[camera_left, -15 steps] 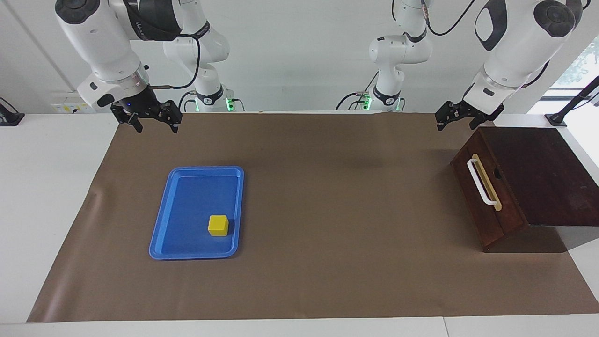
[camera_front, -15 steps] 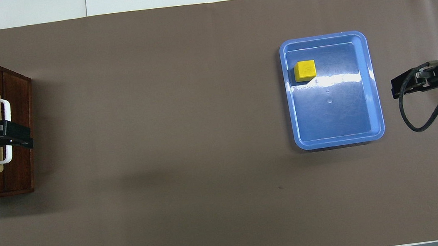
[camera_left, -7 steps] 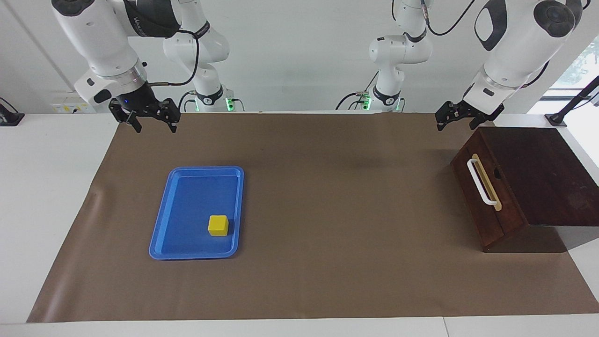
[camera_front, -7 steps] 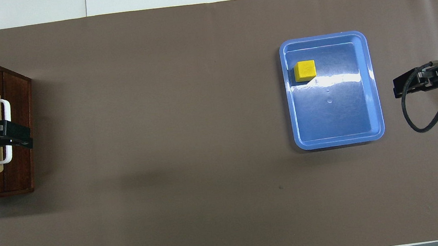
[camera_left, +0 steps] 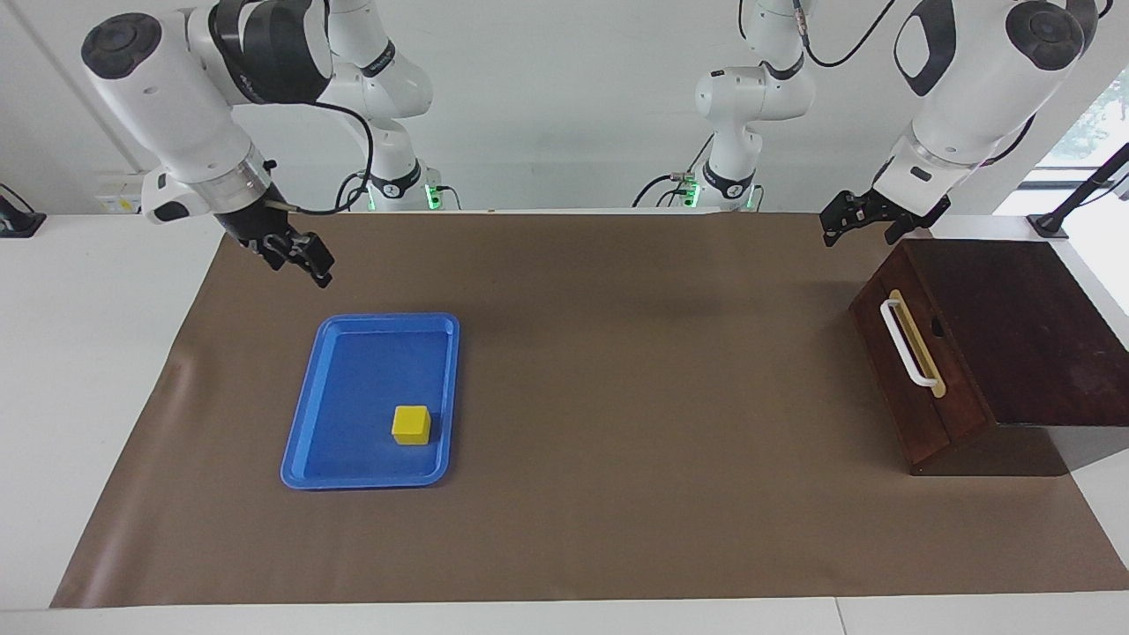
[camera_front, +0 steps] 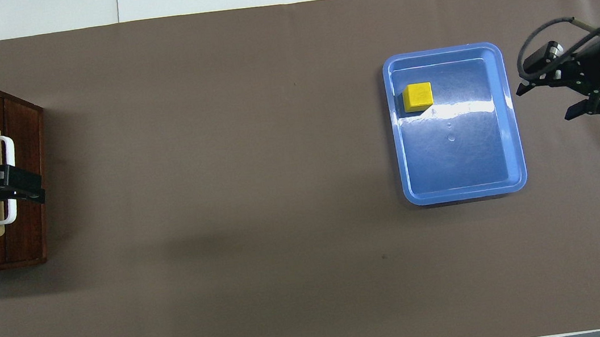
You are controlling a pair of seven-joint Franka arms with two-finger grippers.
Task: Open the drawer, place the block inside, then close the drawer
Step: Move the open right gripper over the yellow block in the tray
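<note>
The yellow block lies in a blue tray, in the corner farther from the robots; it also shows in the overhead view. The dark wooden drawer is shut in its box at the left arm's end, its white handle facing the table's middle. My left gripper hangs open and empty in the air above the box; in the overhead view the left gripper covers the handle. My right gripper is open and empty, in the air beside the tray's edge; it also shows in the overhead view.
A brown mat covers the table. The white table top shows around it. The dark box stands partly off the mat at the left arm's end.
My right gripper has turned and come down toward the tray's near end. The left gripper, block, tray and drawer have not moved.
</note>
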